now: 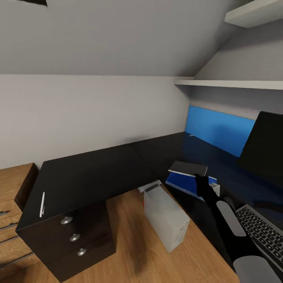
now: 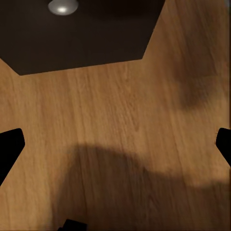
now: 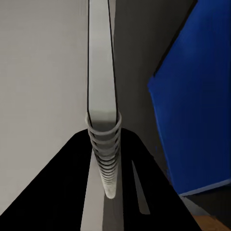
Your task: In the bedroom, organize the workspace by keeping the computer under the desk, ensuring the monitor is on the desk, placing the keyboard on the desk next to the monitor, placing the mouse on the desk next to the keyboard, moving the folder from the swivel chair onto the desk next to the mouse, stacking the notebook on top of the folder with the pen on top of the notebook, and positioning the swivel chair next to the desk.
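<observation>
Right gripper (image 1: 199,177) pinching the notebook (image 1: 188,168) just above the folder (image 1: 188,184); left gripper (image 2: 115,144) spread.

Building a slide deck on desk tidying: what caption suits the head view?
Right pincer holds the notebook above the blue folder on the black desk; pen waits over the drawers.

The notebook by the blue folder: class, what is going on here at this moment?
The robot's right hand grips the grey notebook by its spiral edge and holds it just above the blue folder, which lies on the black desk. The pen lies on the desk's far-left end, above the drawers. The keyboard lies in front of the monitor; the computer stands on the floor.
</observation>
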Controlling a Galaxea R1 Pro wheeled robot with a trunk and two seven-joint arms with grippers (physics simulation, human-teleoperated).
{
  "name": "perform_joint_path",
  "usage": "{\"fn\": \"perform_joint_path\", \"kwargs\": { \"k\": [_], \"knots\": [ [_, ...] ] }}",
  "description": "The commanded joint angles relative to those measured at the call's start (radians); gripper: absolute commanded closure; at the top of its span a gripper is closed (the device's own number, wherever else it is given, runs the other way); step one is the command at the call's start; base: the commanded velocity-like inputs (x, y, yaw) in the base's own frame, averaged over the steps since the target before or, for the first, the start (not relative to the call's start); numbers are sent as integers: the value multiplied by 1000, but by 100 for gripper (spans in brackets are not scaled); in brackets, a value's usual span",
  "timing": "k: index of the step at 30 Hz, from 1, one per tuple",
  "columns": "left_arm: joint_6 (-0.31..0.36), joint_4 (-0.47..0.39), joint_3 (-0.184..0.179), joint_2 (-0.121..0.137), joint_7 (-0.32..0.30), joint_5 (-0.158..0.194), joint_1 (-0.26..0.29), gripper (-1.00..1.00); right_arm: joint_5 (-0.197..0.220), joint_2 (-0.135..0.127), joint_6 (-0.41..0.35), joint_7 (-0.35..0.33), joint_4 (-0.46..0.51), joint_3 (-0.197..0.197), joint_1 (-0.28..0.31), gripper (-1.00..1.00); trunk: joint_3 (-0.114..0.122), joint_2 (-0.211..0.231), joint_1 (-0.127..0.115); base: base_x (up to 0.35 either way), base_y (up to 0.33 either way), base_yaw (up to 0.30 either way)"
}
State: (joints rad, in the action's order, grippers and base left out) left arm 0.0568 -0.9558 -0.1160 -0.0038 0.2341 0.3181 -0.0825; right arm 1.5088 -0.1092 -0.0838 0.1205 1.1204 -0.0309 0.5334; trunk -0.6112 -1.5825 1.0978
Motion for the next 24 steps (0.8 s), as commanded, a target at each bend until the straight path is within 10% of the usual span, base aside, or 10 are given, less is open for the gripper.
{"fn": "perform_joint_path", "kwargs": {
  "k": [1,24],
  "knots": [
    [5,-3,-2,0,7,7,0,-100,7,0,-5,12,2,-1,0,100,-1,-1,0,0,-77,0],
    [3,-3,-1,1,6,6,0,-100,4,2,-5,92,-5,2,0,100,-1,-1,0,0,-8,0]
  ]
}}
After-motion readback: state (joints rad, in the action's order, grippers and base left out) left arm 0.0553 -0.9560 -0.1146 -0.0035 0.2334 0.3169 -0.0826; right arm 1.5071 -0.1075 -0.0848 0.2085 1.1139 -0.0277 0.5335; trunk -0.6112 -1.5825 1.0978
